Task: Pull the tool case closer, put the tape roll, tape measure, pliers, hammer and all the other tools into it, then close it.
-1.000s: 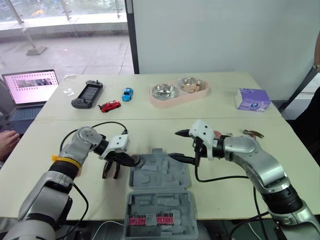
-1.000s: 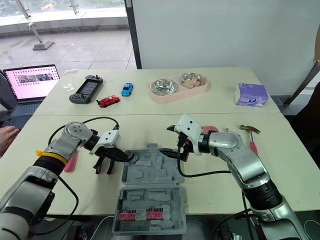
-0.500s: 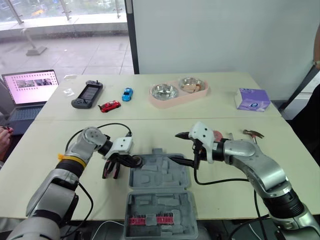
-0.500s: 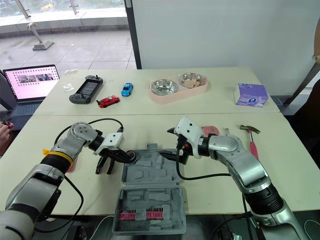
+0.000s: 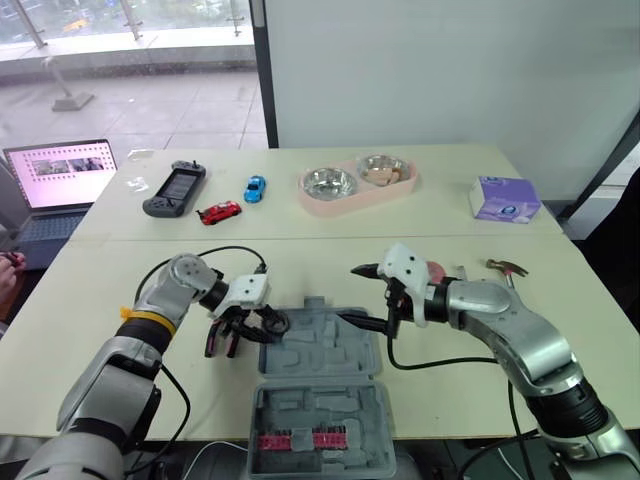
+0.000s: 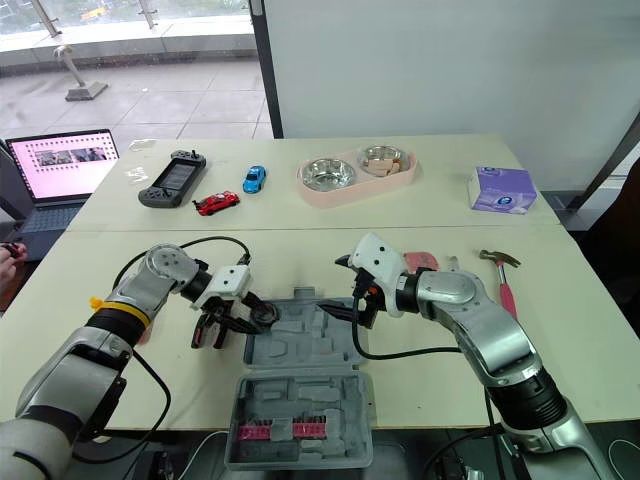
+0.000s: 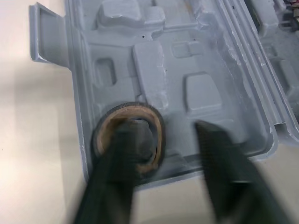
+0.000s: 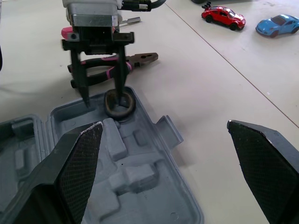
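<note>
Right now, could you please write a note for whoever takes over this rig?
Left pincer: open, one finger through the black tape roll lying in the far left corner of the open grey plastic tool case.
Right pincer: open, by the case's right edge.
Pink-handled pliers lie on the table left of the case; pink-handled hammer to its right.
Done: roll in. Left: remaining tools, then close.

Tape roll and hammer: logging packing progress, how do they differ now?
The tape roll lies in the tool case; the hammer lies on the table. One finger of the left gripper stands in the tape roll's hole; nothing touches the hammer. The tape roll is a dark ring, the hammer long and pink-handled. Both are task tools.
</note>
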